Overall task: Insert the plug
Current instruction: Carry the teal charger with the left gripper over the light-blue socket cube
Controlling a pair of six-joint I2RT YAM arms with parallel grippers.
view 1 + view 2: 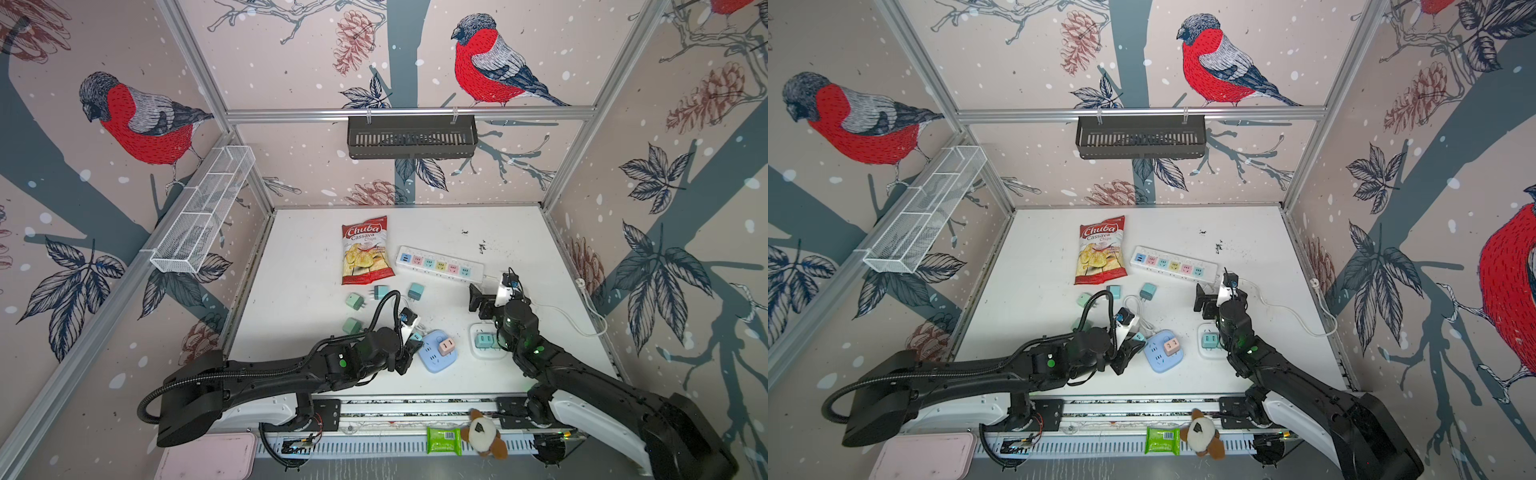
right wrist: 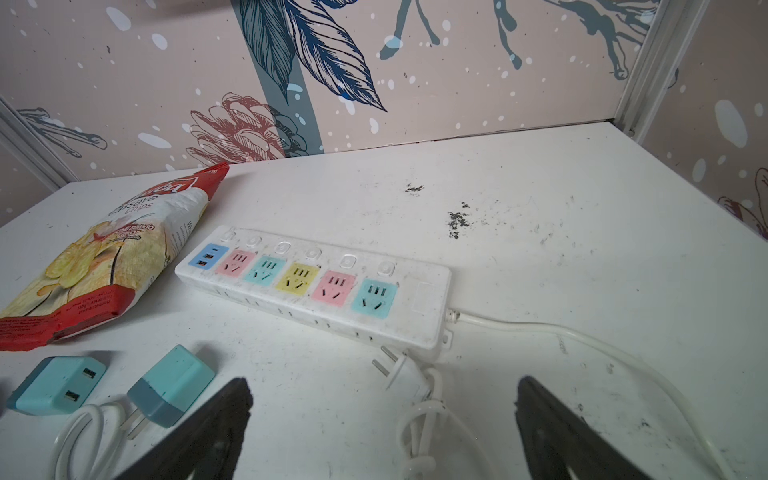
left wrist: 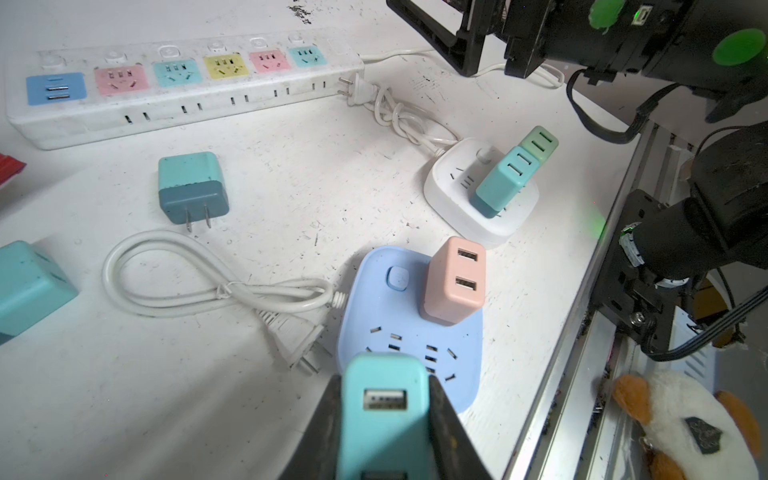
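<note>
The left gripper (image 3: 384, 395) clamps a teal plug (image 3: 384, 440) between its fingers; the blue socket block (image 3: 399, 320) lies just beyond the fingertips, a pink adapter (image 3: 455, 282) standing in it. The right gripper (image 2: 382, 384) gapes empty; the power strip (image 2: 316, 282) lies ahead.

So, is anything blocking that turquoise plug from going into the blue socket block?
Nothing visible does. The left gripper holds the turquoise plug right by the blue socket block, whose near slots lie bare. The pink charger is plugged in at the block's far part, clear of them.
</note>
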